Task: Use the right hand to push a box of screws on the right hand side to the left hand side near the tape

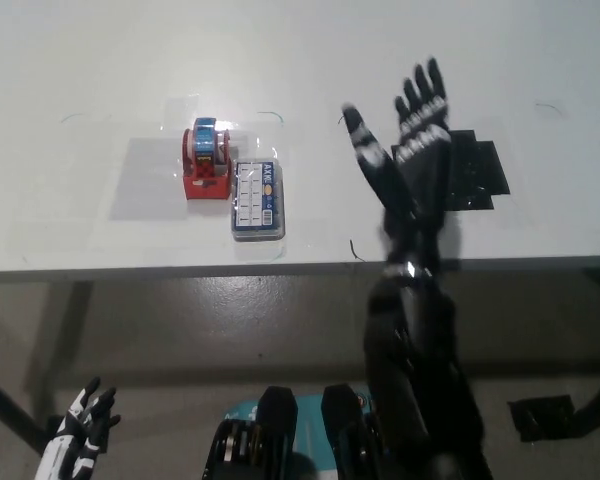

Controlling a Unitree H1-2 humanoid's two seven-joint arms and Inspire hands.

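Note:
The clear box of screws (256, 200) lies flat on the white table (100, 230), touching the right side of the red tape dispenser (206, 160). My black right hand (408, 160) is open, fingers spread and pointing away from me. It hovers over the table well to the right of the box, partly covering a black mat (478, 170). My white left hand (78, 440) rests open at the lower left, below the table's edge.
The black square mat lies on the table's right part. The table's front edge (180, 268) runs across the picture's middle. A table leg (50, 350) shows below at the left.

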